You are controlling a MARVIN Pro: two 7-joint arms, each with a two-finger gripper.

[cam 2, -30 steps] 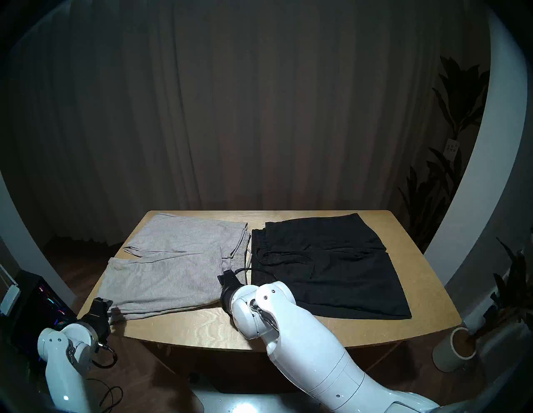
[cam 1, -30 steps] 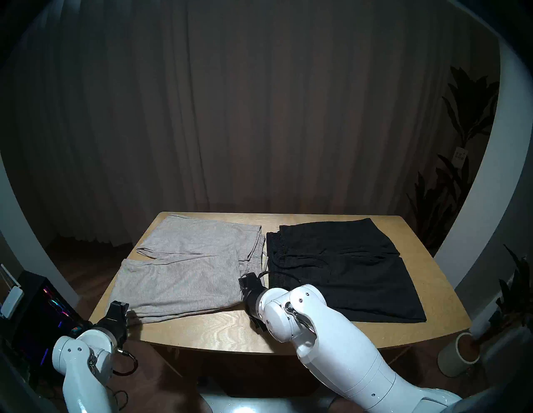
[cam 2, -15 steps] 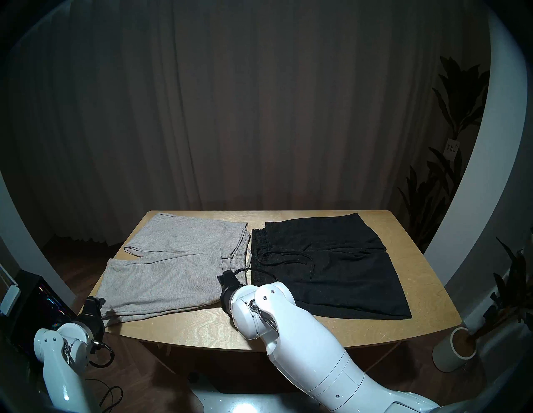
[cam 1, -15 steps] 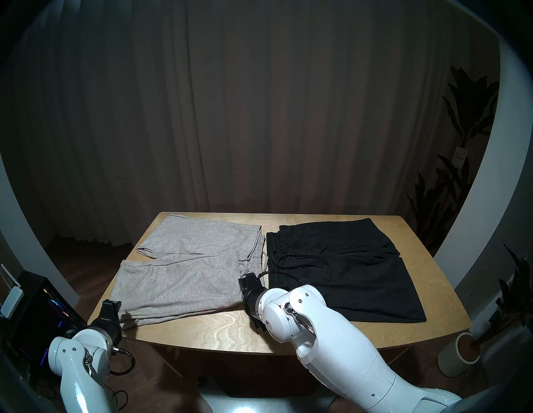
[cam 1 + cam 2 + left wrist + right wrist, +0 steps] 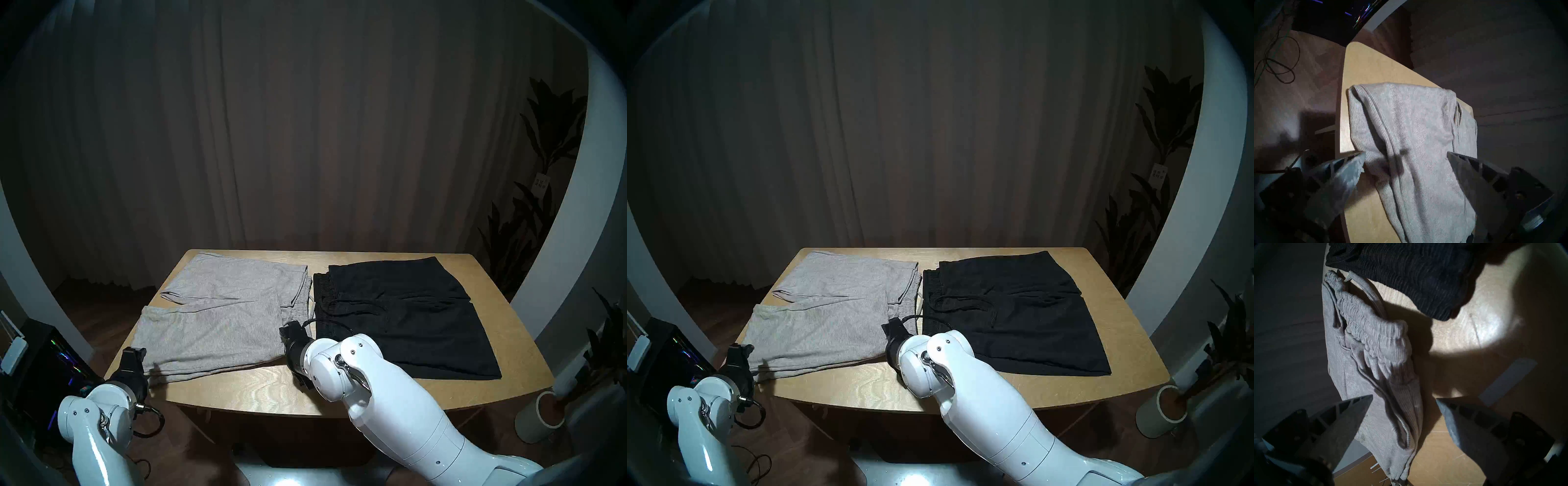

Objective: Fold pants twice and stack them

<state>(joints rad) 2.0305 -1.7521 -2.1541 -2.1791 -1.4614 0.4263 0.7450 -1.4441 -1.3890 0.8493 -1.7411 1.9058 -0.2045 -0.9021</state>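
From the head views, the grey pants (image 5: pixel 217 305) lie once-folded on the worktop (image 5: pixel 271 387), left of the black pants (image 5: pixel 407 319). Since a second ago the left hand (image 5: pixel 140 359) has drawn slightly leftward off the hem.

Left wrist: soft, limp knit; take the layered hem corner. Fingers apart, empty.

Right wrist: right hand (image 5: pixel 1404 399) spread wide over the gathered waistband, holding nothing.

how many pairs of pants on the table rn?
2. Grey pants lie on the table's left half, black pants on its right half, side by side, not stacked. Nothing suggests a hidden third.
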